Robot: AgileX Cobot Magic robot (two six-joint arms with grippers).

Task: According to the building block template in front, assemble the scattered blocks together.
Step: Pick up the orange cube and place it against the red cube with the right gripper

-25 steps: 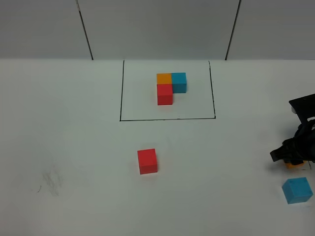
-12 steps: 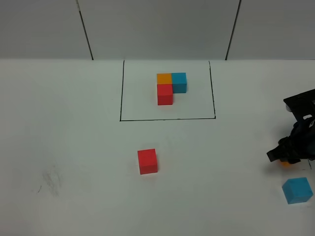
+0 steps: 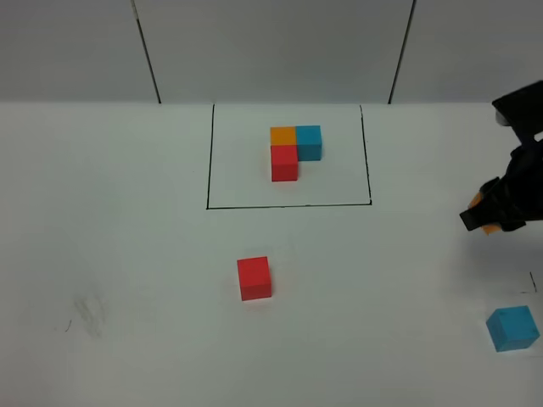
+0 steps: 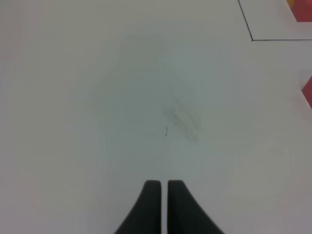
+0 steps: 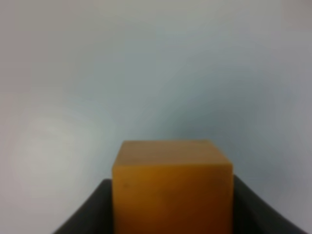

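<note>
I have my right tool [image 3: 488, 217] gripping the orange block [image 5: 171, 187] above the table [image 3: 127, 254] on the right, my left tool [image 4: 163, 187] closed and empty, while the red block [image 3: 254, 277] and blue block [image 3: 512, 328] lie outside the framed pattern [image 3: 290, 151].

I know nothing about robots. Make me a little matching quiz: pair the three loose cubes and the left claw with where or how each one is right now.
Things:
1. orange cube
2. loose red cube
3. loose blue cube
4. left gripper

Places or states:
A. shut, holding nothing
B. on the table, in front of the black frame
C. clamped in the right gripper
D. on the table, far right in the overhead view

Pairs: 1-C, 2-B, 3-D, 4-A
</note>
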